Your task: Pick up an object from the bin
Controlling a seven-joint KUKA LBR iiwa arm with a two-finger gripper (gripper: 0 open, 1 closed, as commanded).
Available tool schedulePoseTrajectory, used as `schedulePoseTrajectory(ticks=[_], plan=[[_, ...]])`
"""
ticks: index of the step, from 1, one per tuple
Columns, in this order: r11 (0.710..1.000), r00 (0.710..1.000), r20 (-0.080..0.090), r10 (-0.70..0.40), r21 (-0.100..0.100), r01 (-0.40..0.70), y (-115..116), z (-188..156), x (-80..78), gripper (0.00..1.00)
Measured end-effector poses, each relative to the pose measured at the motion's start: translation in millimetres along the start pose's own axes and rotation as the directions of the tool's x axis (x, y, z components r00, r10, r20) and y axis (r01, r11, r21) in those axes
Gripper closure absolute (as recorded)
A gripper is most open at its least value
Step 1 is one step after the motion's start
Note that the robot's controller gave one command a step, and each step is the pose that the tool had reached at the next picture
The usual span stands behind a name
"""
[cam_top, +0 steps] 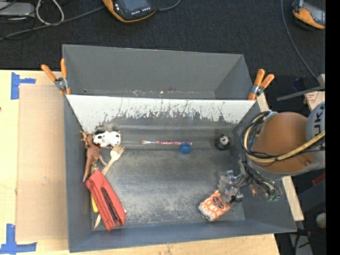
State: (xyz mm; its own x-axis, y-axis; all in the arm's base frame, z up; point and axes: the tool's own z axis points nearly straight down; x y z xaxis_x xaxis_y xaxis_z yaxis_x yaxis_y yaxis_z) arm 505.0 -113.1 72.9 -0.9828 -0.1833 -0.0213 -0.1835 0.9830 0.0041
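Observation:
My gripper [229,187] is low in the bin's near right corner, its fingers hanging just above a crumpled orange and white packet [214,206] on the floor. Nothing shows between the fingers. A small black round knob [222,141] lies at the far wall above the gripper. A thin rod with a blue ball end [169,144] lies along the far wall towards the middle.
On the left side lie a red flat comb-like piece [105,200], a brown dinosaur figure [91,158], a white and black cow figure [107,138] and a pale wooden fork [112,159]. The arm with its orange cover and cables leans over the right rim.

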Motion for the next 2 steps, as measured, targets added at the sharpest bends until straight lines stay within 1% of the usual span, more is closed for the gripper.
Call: schedulePoseTrajectory(ticks=[1, 2], plan=[[0.983, 0.983, -0.001, -0.186, -0.003, 0.186, 23.5, -1.4, 9.0, 0.0], [0.983, 0.983, 0.0, -0.184, -0.003, 0.184, 23.3, -1.8, 8.9, 1.0]])
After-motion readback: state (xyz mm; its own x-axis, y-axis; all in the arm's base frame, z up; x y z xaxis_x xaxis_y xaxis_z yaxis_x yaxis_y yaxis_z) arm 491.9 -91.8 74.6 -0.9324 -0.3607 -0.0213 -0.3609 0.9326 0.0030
